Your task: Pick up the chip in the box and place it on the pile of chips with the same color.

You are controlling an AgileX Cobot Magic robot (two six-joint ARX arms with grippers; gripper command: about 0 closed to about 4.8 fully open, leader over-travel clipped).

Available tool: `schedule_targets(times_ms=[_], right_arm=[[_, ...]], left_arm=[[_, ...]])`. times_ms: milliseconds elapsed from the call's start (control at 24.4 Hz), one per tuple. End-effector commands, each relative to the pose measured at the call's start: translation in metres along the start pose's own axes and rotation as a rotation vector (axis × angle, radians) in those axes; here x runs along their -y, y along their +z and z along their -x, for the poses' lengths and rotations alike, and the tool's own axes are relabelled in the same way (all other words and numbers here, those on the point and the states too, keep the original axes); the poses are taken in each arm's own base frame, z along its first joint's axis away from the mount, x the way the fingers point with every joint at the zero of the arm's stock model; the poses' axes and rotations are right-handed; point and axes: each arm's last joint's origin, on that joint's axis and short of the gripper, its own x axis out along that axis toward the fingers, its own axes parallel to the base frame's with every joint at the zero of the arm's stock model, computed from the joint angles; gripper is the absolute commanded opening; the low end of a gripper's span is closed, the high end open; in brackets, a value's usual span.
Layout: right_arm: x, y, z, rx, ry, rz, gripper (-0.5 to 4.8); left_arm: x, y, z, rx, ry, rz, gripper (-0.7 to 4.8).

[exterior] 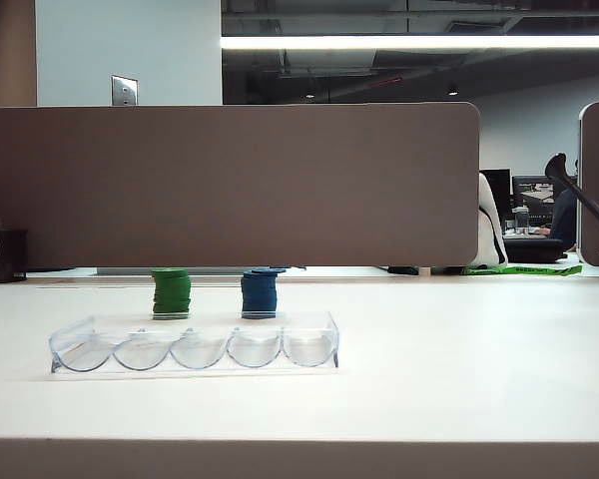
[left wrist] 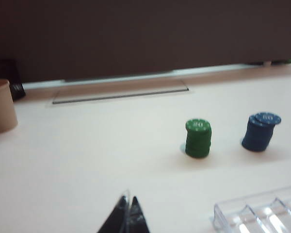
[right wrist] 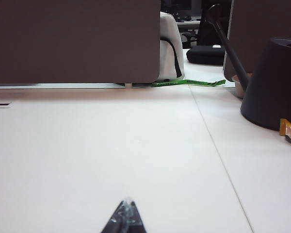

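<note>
Box point(exterior: 195, 348) lower left, 5 slots empty; chip point(exterior: 268, 271) tops blue pile point(exterior: 260, 295). Your left gripper point(left wrist: 127, 208), right gripper point(right wrist: 126, 209) closed, empty. Nothing left.

Blue pile of chips point(exterior: 260, 294); green stack point(exterior: 171, 292)

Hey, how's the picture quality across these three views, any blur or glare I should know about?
Exterior view: sharp; ceiling strip light blown out, highlights on the clear box. Left wrist view: soft all over, blue pile of chips and green stack fuzzy, left gripper tips blurred. Right wrist view: clearer, right gripper out of focus, shut.
</note>
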Motion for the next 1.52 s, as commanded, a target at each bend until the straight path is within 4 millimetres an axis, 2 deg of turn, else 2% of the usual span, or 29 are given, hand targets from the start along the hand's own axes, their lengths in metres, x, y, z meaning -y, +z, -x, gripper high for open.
schedule_targets(times_ms=[41, 1518], right_arm=[[0.0000, 0.0008, -0.0001, 0.012, -0.001, -0.008, -0.05], [0.0001, -0.0002, -0.0001, 0.002, -0.002, -0.008, -0.05]], left_arm=[[-0.0010, 0.0040, 0.0002, 0.031, 0.026, -0.006, -0.06], [-0.0008, 0.0026, 0.0002, 0.017, 0.023, -0.001, -0.06]])
